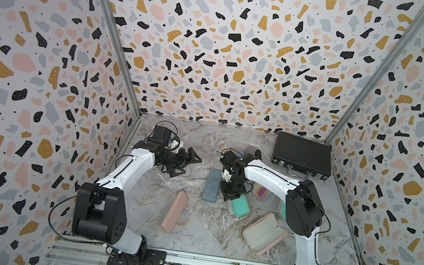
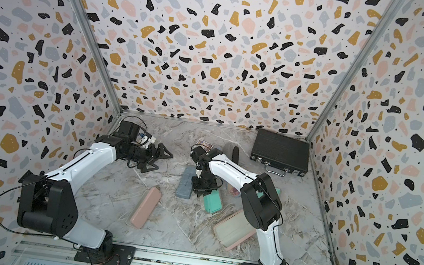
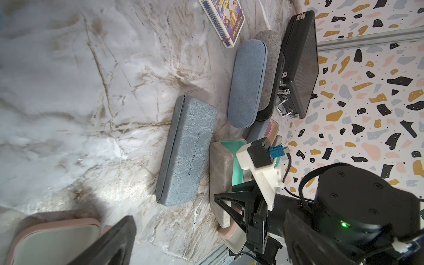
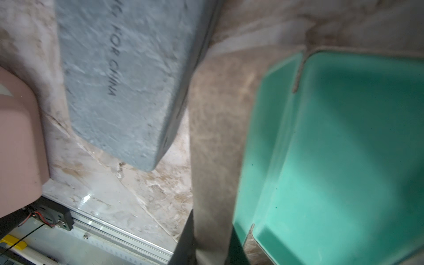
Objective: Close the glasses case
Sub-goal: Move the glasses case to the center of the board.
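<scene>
Right pincer (image 1: 232, 196) points straight down onto the open glasses case (image 1: 241, 209) in both top views. The case lies at mid-table, just beside a blue-grey case (image 1: 211, 186). Left pincer (image 1: 186, 165) hangs spread wide and empty, well apart. In the left wrist view, a black finger (image 3: 221, 200) of the right pincer lies against the case's marbled flap (image 3: 221, 165), with teal lining behind it. In the right wrist view, the jaws stand nearly together, pinching that flap between them.

The desk (image 3: 68, 91) looks like shiny marble stone. The grey-blue case (image 3: 185, 153) has a rough, wrinkly skin. The light blue case (image 3: 247, 82) is woven cloth. The open case (image 4: 344, 149) is smooth green inside.
</scene>
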`<act>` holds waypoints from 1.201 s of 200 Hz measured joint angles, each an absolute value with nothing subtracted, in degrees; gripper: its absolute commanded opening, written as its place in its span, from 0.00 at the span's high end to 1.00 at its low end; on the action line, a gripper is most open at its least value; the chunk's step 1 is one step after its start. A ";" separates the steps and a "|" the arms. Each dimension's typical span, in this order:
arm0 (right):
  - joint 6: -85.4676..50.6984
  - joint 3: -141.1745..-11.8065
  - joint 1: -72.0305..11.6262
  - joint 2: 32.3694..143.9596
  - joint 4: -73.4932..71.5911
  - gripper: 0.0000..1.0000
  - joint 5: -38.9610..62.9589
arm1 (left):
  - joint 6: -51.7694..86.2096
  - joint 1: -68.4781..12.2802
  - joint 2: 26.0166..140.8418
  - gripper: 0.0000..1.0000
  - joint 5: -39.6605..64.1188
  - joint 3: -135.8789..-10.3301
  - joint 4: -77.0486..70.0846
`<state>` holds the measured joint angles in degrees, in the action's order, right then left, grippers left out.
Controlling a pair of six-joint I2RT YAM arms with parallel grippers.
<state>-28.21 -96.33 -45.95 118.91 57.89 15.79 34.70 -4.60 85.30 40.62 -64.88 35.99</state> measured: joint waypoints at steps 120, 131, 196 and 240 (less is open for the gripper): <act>-27.40 -121.43 -49.25 133.91 63.42 0.89 20.51 | 33.17 -1.50 82.59 0.00 42.48 -62.00 36.42; -27.79 -121.40 -49.25 133.86 63.42 0.89 19.62 | 33.17 -1.39 82.32 0.00 42.57 -61.93 36.40; -32.32 -105.54 -48.07 124.01 62.39 0.88 10.61 | 34.30 -1.28 82.04 0.00 43.22 -59.77 34.72; -34.54 -100.95 -45.87 121.34 60.03 0.84 9.89 | 35.40 -1.28 82.04 0.00 43.75 -58.52 33.58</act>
<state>-34.54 -100.95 -45.87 121.34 60.03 9.89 35.40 -1.28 82.04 43.75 -58.52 33.58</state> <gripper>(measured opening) 0.161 0.996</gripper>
